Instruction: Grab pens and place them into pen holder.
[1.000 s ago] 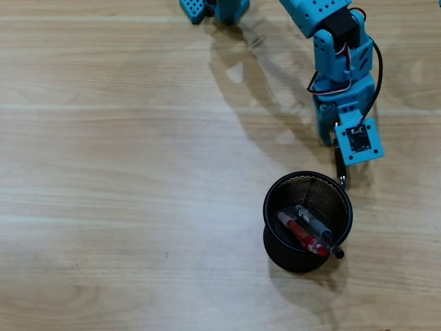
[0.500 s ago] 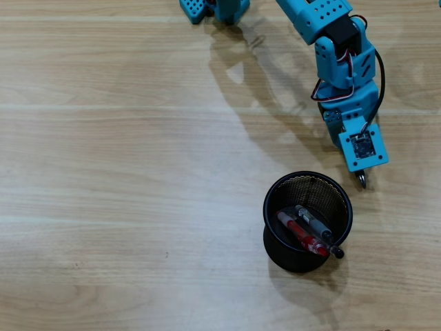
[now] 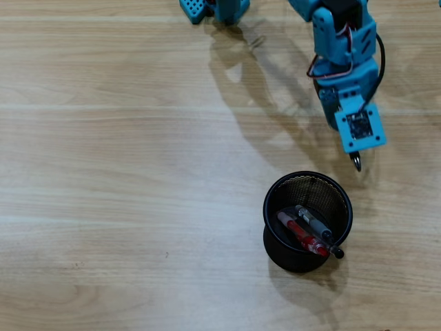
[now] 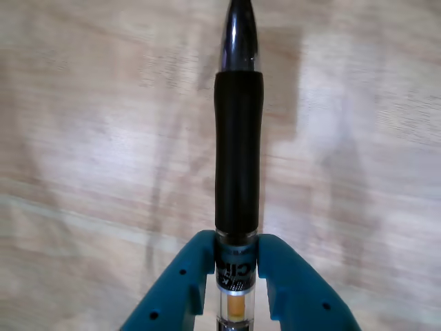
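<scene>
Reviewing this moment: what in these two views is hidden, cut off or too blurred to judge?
- Held pen: its rear end runs off the wrist view's bottom edge; overhead, only its tip shows below the arm's camera block.
- Tool: hidden overhead by the arm.
- Pen holder: pens overlap inside, so their count is uncertain; it is out of the wrist view.
- Table: blurred in the wrist view.

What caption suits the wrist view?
Blue hand grips a black-grip pen pointing outward over the wooden table.

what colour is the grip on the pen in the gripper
Black, on the pen with a shiny silver-dark tip; the wrist view shows it best.
</scene>
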You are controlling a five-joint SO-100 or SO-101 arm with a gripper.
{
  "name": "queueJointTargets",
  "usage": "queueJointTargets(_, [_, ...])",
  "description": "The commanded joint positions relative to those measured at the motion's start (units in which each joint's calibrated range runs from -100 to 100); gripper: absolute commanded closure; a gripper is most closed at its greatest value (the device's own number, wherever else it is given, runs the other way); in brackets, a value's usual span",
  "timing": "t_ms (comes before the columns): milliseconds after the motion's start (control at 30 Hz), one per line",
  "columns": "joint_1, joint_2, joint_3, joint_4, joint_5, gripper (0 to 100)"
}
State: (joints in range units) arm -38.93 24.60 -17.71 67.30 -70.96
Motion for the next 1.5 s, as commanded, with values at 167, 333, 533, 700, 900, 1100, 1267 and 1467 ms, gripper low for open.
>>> queueJointTargets(167, [1.7,-17.3,-2.1,10.8,0.2,98])
queueJointTargets(333, [1.7,-20.5,-1.2,10.9,0.2,98])
queueJointTargets(533, [3.7,-22.9,3.1,10.1,0.2,98])
queueJointTargets(700, [5.6,-24.1,3.2,8.3,0.2,98])
queueJointTargets(900, [7.7,-26.9,14.5,-15.8,6.0,98])
queueJointTargets(1100, [9.9,-33.8,31.2,-40.7,10.2,98])
queueJointTargets(1267, [13.6,-38.3,39.5,-55.8,15.3,98])
queueJointTargets(1467, [16.2,-41.3,41.4,-61.6,18.0,98])
